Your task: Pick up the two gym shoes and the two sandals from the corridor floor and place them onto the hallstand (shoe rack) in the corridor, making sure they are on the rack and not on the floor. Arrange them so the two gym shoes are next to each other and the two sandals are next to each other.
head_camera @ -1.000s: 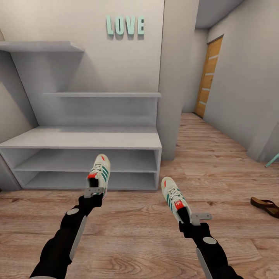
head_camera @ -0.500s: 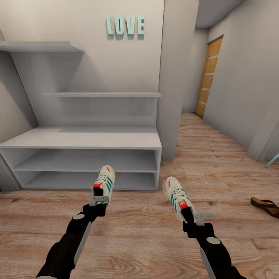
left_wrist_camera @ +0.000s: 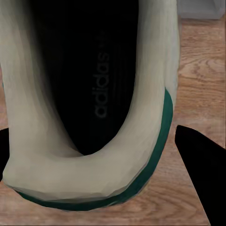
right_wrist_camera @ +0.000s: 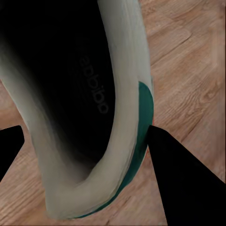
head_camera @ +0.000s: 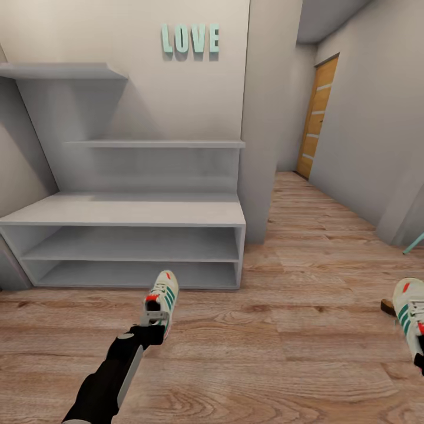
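One cream-white gym shoe (head_camera: 161, 297) with green stripes hangs over the corridor floor (head_camera: 265, 353), just in front of the hallstand (head_camera: 129, 210). My left gripper (head_camera: 154, 318) is shut on its heel, and the left wrist view looks into that shoe (left_wrist_camera: 70, 174) with a dark finger (left_wrist_camera: 197, 174) beside it. The other gym shoe (head_camera: 409, 315) is at the head view's right edge, with my right gripper (head_camera: 420, 359) shut on it. The right wrist view shows this shoe (right_wrist_camera: 127, 117) between dark fingers (right_wrist_camera: 181, 183). Behind it, a brown sandal (head_camera: 387, 306) peeks out on the floor.
The hallstand's bench top, its two shelf openings (head_camera: 132, 244) and its upper shelves (head_camera: 156, 143) are bare. A wall corner (head_camera: 259, 176) stands right of it. The corridor runs on to a wooden door (head_camera: 317, 118). A teal object (head_camera: 414, 242) leans at the far right.
My right arm has swung far to the right with its gym shoe, now covering most of the sandal. My left arm has drawn back and lower with its shoe.
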{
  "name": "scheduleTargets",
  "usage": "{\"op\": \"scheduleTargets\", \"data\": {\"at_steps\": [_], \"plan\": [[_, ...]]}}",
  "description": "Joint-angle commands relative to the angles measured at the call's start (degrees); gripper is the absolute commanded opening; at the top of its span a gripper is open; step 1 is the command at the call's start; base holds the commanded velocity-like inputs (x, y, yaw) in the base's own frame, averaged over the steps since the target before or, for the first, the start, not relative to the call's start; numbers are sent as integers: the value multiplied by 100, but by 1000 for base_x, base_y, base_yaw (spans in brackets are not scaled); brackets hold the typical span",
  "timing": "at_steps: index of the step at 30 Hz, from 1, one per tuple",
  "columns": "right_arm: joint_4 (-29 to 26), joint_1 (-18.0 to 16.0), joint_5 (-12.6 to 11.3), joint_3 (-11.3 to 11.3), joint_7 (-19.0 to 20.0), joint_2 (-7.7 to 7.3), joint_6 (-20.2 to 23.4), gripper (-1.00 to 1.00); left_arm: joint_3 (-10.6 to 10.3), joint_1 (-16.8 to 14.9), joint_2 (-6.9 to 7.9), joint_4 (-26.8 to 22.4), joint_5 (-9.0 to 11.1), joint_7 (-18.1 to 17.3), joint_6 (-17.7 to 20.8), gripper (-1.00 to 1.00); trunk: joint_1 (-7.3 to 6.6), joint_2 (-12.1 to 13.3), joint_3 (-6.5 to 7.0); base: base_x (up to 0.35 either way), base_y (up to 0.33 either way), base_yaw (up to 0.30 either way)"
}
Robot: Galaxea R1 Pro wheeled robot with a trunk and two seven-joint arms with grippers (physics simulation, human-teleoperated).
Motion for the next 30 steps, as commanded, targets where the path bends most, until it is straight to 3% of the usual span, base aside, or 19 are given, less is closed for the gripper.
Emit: {"op": "scheduleTargets", "data": {"at_steps": [1, 3, 5, 7, 9, 11, 23, 30], "plan": [[6, -1, -127, -14, -42, -166, 118, -100, 2, -21, -21, 1, -18, -3, 264, -100, -1, -2, -6, 0, 0, 0], [16, -1, -133, -68, -43, -379, 411, -100, 2, -162, -80, 11, -21, -4, 734, -100, -1, -2, -6, 0, 0, 0], [16, -1, -134, -238, -43, -477, 643, -100, 2, -369, -128, 16, -25, -4, 1094, -100, -1, -2, -6, 0, 0, 0], [17, -1, -133, -458, -43, -510, 726, -100, 2, -505, -144, 29, -26, -4, 1278, -100, -1, -2, -6, 0, 0, 0], [21, -1, -115, -852, -43, -534, 784, -100, 2, -748, -156, 162, -27, -5, 1517, -100, -1, -2, -6, 0, 0, 0], [23, -1, -94, -1046, -43, -540, 800, -100, 2, -907, -159, 371, -33, -5, 1622, -100, -1, -2, -6, 0, 0, 0], [23, -1, -73, -1184, -43, -538, 820, -100, -7, -1025, -161, 544, -52, -12, 1686, -100, -1, -2, -15, 0, 0, 0], [23, -1, -71, -1184, -43, -544, 820, -100, -7, -1026, -161, 522, -53, -15, 1674, -100, 114, -206, -209, 0, 0, 0]]}}
